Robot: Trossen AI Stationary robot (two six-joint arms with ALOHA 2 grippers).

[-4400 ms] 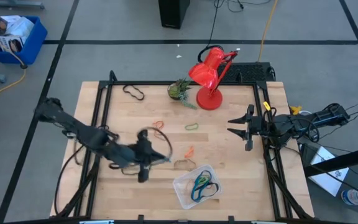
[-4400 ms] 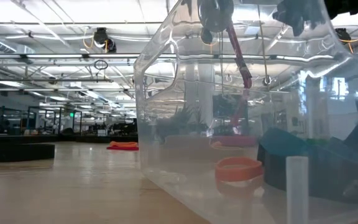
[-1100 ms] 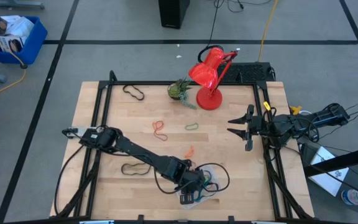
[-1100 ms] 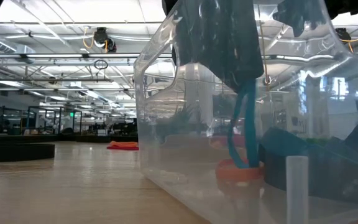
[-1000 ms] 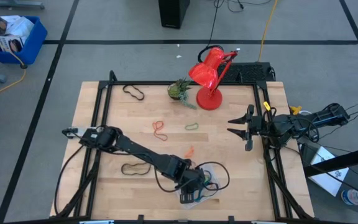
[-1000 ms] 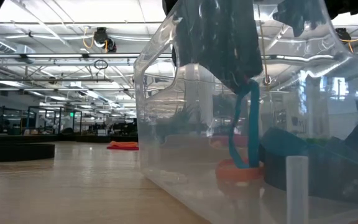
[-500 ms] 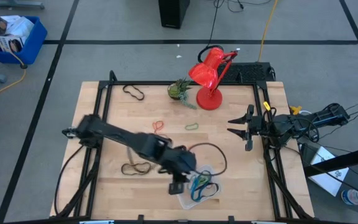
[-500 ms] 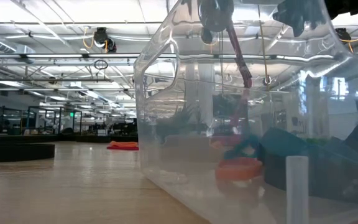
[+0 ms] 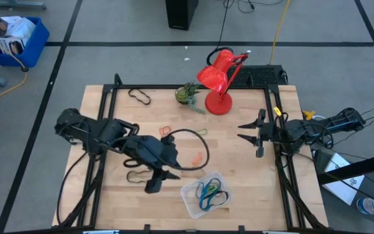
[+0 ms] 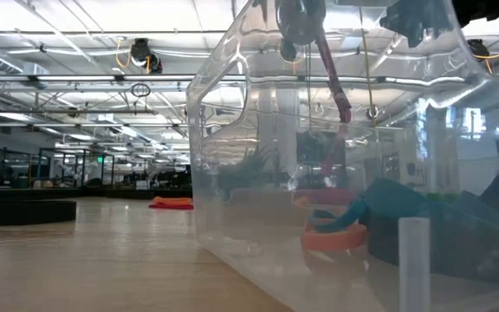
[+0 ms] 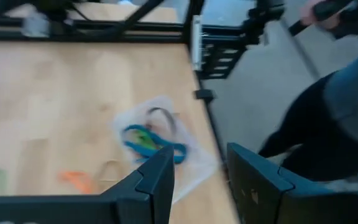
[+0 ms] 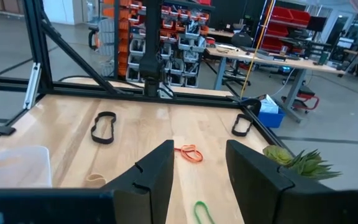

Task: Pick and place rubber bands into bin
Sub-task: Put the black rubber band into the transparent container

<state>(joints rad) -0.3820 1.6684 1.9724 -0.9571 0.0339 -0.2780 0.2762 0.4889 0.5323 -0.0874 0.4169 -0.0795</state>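
Red desk lamp [image 9: 218, 81] and small potted plant [image 9: 187, 93] at the table's far edge. Clear, shallow, round-cornered bin [image 9: 206, 194] near the front edge, with blue and green rubber bands [image 9: 210, 192] inside; loose bands near mid-table: red [image 9: 166, 132], green [image 9: 200, 132], orange [image 9: 199, 158], black [image 9: 141, 175]. Left gripper [image 9: 156, 182] just beside the bin over bare wood, fingers [image 11: 157, 180] parted, nothing between. Right gripper [image 9: 250, 134] parked at the right rail, fingers [image 12: 154, 174] apart, nothing held.

Left gripper [image 9: 154, 181] and right gripper [image 9: 249, 133]: jaws apart, empty.
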